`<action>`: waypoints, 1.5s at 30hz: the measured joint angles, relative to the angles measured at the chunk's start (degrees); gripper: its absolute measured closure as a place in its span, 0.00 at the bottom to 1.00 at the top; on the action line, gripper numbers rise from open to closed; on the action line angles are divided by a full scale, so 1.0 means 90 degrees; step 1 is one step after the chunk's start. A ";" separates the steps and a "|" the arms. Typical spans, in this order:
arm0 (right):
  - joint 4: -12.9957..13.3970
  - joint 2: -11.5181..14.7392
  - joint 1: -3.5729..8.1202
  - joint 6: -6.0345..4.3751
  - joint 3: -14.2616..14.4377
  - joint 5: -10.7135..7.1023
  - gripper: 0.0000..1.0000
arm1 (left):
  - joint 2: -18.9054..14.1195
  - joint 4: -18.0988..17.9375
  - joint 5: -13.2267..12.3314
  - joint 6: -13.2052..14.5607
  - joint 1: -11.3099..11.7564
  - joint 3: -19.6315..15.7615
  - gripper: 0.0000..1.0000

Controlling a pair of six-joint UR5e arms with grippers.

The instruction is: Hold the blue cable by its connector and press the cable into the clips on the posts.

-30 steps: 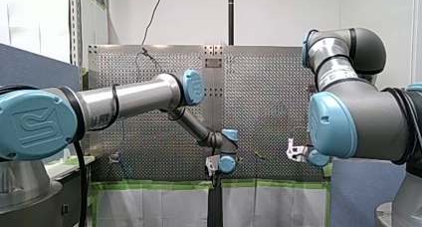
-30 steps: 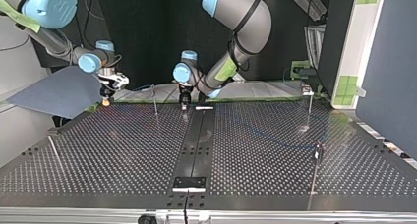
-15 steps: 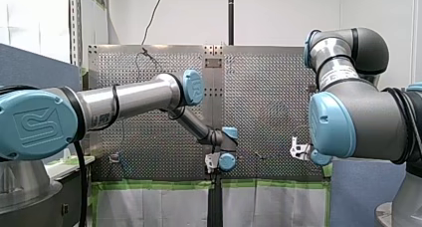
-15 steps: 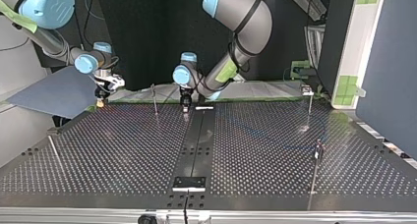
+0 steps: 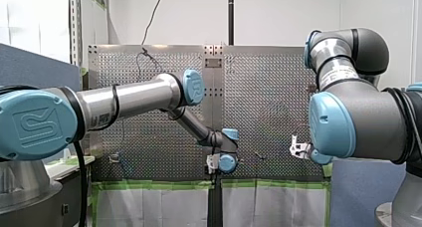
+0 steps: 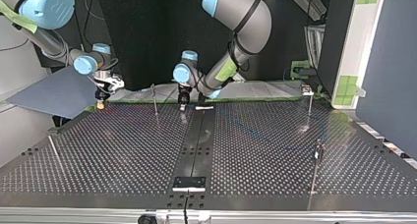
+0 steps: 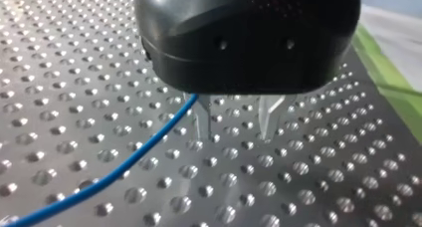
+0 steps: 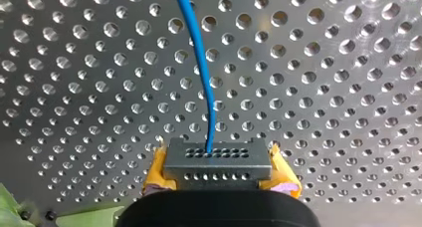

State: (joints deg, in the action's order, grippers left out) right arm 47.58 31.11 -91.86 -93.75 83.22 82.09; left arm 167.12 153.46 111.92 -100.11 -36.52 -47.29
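Blue cable: thin, round, plain blue jacket. Leaves the connector and runs ahead of the gripper over the perforated table.
Connector look: small grey metal block, rows of tiny holes on its face.
Handling: likely light and floppy, holds no shape, sags between supports. The connector looks rigid, so it's the only firm grip point; squeeze its flat sides.
Right gripper: yellow pads clamped on the connector's two sides; upper left of top view.
Left gripper: metal fingers spread, gripping nothing; cable passes just beside one finger.
Posts: thin, upright; clips too small to read.
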 joint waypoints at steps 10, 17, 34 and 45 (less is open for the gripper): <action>-0.0022 -0.0011 -0.0011 -0.0015 -0.0002 -0.0017 1.00 | -0.0052 -0.0075 -0.0547 0.0332 -0.0068 -0.0260 0.01; -0.0065 -0.0016 -0.0024 -0.0019 -0.0001 -0.0017 1.00 | -0.0377 0.0193 -0.0498 0.0753 -0.0173 -0.0625 0.01; -0.0115 -0.0026 -0.0042 -0.0040 -0.0002 -0.0018 1.00 | -0.0820 0.0244 -0.0981 0.1203 -0.0592 -0.1135 0.01; -0.0120 -0.0048 -0.0042 -0.0095 -0.0002 -0.0084 1.00 | -0.0823 0.0252 -0.1004 0.1165 -0.0770 -0.1138 0.01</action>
State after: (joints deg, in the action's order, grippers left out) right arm 46.50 30.68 -92.24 -94.60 83.20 81.33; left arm 159.72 155.73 102.89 -89.62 -43.45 -57.53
